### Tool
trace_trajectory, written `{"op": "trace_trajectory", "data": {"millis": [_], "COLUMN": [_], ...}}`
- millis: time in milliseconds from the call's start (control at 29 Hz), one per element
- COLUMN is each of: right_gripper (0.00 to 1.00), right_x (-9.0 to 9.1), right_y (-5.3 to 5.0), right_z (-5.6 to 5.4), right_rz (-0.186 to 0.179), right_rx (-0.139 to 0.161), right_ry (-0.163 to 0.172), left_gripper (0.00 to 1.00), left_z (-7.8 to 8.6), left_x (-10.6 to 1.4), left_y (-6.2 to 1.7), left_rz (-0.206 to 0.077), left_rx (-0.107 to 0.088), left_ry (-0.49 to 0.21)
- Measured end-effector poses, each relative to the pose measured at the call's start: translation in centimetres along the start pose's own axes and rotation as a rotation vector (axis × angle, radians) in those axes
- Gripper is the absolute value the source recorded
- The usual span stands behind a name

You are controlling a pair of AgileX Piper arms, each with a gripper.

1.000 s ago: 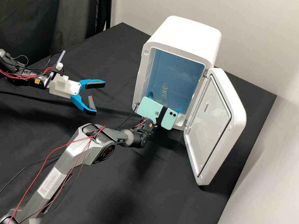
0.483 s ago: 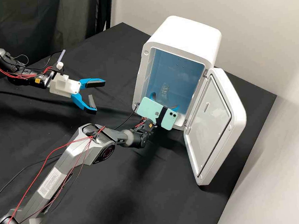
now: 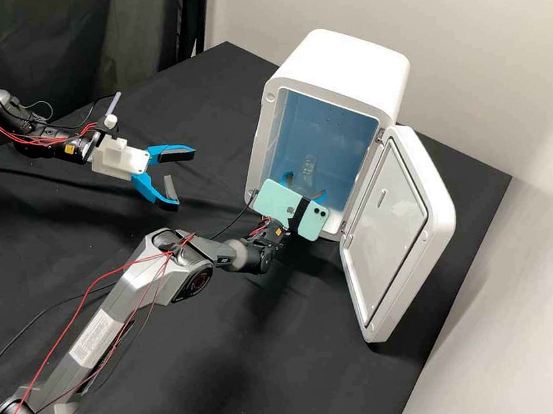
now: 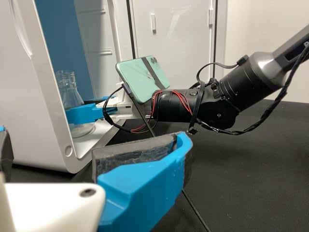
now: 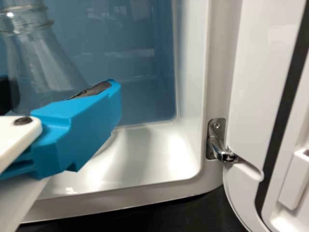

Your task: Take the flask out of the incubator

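Observation:
A clear glass flask [image 3: 309,165] stands inside the white incubator [image 3: 340,65], on the floor of its blue chamber. The door [image 3: 404,231] hangs open to the right. My right gripper [image 3: 305,186] is inside the chamber, shut on the flask. One of its blue fingers [image 5: 79,118] lies against the flask's [image 5: 41,58] cone. The left wrist view shows that finger [image 4: 86,113] in front of the flask [image 4: 70,96]. My left gripper [image 3: 182,178] hangs open and empty above the bench, left of the incubator.
A mint green phone [image 3: 283,207] is strapped on the right arm's wrist, just outside the chamber opening. Red wires run along both arms. The open door's hinge [image 5: 217,145] is close beside the right gripper. Black cloth covers the bench [image 3: 241,359].
The right gripper's fingers have drawn together around the flask, and the flask has shifted slightly. The left arm has hardly moved.

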Motion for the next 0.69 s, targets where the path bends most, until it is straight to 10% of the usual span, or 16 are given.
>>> {"op": "trace_trajectory", "data": {"millis": [690], "right_gripper": [0.0], "right_x": [-0.08], "right_y": [-0.26], "right_z": [0.13], "right_rz": [0.0], "right_rx": [-0.001], "right_ry": [0.014], "left_gripper": [1.0], "left_z": [0.0], "left_x": [0.0], "left_y": [0.0], "left_rz": [0.0], "left_rx": [0.0], "left_ry": [0.0]}}
